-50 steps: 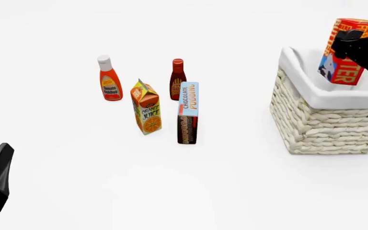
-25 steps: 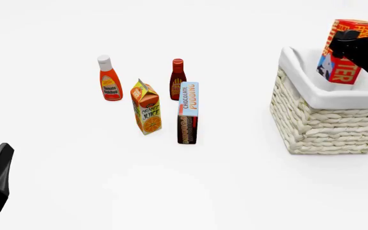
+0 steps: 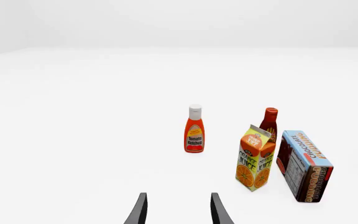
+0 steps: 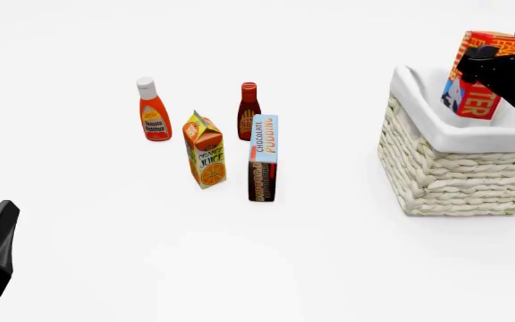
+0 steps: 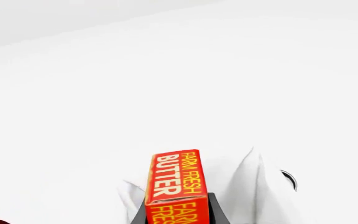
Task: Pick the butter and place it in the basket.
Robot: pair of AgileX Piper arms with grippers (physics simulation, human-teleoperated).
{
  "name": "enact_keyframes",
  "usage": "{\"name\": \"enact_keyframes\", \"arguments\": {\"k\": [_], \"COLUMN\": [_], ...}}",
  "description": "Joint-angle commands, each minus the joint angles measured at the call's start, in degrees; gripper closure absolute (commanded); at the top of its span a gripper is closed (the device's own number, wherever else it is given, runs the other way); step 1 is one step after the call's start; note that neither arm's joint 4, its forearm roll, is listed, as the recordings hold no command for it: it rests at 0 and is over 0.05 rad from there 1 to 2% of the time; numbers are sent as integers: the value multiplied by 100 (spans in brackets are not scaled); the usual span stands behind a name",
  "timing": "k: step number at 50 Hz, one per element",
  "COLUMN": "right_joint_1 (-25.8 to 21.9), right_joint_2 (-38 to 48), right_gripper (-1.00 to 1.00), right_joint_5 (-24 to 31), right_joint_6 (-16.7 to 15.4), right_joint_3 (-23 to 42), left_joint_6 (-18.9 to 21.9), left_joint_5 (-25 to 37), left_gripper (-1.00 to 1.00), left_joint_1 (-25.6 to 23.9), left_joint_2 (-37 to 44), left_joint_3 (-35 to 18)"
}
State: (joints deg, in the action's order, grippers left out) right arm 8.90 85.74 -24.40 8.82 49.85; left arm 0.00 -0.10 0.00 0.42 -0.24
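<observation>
Right pincer [image 5: 177, 212] clamps the butter [image 5: 175, 185] above the basket [image 4: 454, 171].

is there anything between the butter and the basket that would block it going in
Nothing visible does. The right claw holds the butter tilted above the open basket, and the white liner below shows nothing else. The orange juice carton and chocolate pudding box stand well off to the left.
</observation>
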Motion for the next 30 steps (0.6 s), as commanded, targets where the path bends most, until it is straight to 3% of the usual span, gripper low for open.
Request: {"name": "enact_keyframes", "arguments": {"k": [1,30], "right_joint_1": [21,129], "right_joint_2": [20,246], "right_gripper": [100,100], "right_joint_5": [-72,-155], "right_joint_6": [131,132], "right_joint_3": [99,90], "left_joint_6": [0,0], "left_joint_5": [0,0], "left_gripper": [-100,-100], "left_joint_1": [0,0], "left_joint_2": [0,0], "left_joint_3": [0,0]}}
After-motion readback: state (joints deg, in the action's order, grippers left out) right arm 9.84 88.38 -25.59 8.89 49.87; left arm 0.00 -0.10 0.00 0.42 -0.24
